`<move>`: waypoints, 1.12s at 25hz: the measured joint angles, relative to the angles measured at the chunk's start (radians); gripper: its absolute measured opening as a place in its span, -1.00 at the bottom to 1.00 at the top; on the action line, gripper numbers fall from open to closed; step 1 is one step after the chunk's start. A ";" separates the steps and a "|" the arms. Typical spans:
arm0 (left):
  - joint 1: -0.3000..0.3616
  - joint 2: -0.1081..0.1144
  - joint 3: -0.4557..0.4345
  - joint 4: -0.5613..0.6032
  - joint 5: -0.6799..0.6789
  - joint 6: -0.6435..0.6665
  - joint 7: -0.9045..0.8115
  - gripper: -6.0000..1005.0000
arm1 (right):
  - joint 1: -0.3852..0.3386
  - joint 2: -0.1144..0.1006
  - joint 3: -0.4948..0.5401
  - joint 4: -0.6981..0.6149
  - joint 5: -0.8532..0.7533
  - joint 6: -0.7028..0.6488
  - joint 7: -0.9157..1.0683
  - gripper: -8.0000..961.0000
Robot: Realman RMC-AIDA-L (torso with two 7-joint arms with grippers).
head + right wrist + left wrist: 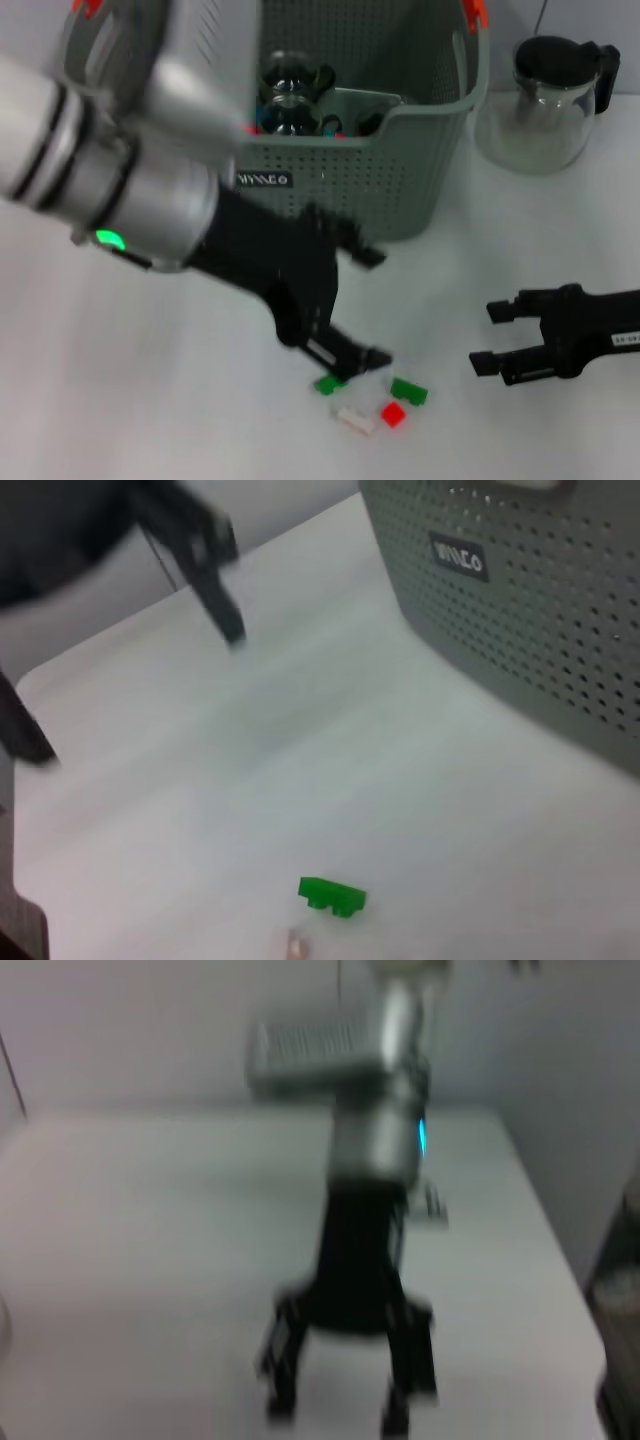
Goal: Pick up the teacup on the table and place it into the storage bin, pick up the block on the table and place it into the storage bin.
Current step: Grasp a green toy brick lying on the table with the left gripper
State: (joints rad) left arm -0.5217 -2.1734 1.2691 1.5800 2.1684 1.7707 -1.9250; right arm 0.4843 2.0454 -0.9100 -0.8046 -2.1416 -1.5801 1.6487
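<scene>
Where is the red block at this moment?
In the head view, the red block lies on the table in front of the storage bin, between a white block and a green block.

I am counting two green blocks (pixel 408 390), one red block (pixel 393 414) and one white block (pixel 354 419) low in frame, one storage bin (pixel 400 170), one glass teapot (pixel 553 95), and my two grippers.

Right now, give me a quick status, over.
Left gripper low over the blocks, jaws open. Right gripper idle beside them, open. Bin behind, glassware inside. Nothing in the way.
</scene>
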 joint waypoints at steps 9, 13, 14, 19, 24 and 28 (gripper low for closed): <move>-0.035 -0.003 0.270 -0.122 0.276 -0.151 -0.121 0.89 | 0.007 0.001 0.029 0.017 -0.038 0.002 0.003 0.90; -0.040 -0.004 0.344 -0.150 0.355 -0.243 -0.135 0.89 | 0.008 0.001 0.030 0.021 -0.040 0.003 0.004 0.90; -0.041 -0.005 0.357 -0.152 0.371 -0.260 -0.125 0.89 | 0.008 0.001 0.030 0.022 -0.040 0.004 0.004 0.90; -0.042 -0.005 0.378 -0.157 0.397 -0.280 0.048 0.88 | 0.007 0.001 0.032 0.035 -0.040 0.017 0.011 0.90; -0.062 -0.002 0.403 -0.162 0.400 -0.274 0.215 0.88 | 0.025 -0.002 0.052 0.088 -0.040 0.029 0.031 0.90; -0.082 -0.001 0.474 -0.172 0.438 -0.265 0.313 0.87 | 0.028 -0.003 0.056 0.095 -0.038 0.030 0.075 0.90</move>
State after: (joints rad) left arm -0.6038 -2.1740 1.7434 1.4077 2.6062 1.5053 -1.6118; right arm 0.5124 2.0422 -0.8542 -0.7092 -2.1796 -1.5497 1.7236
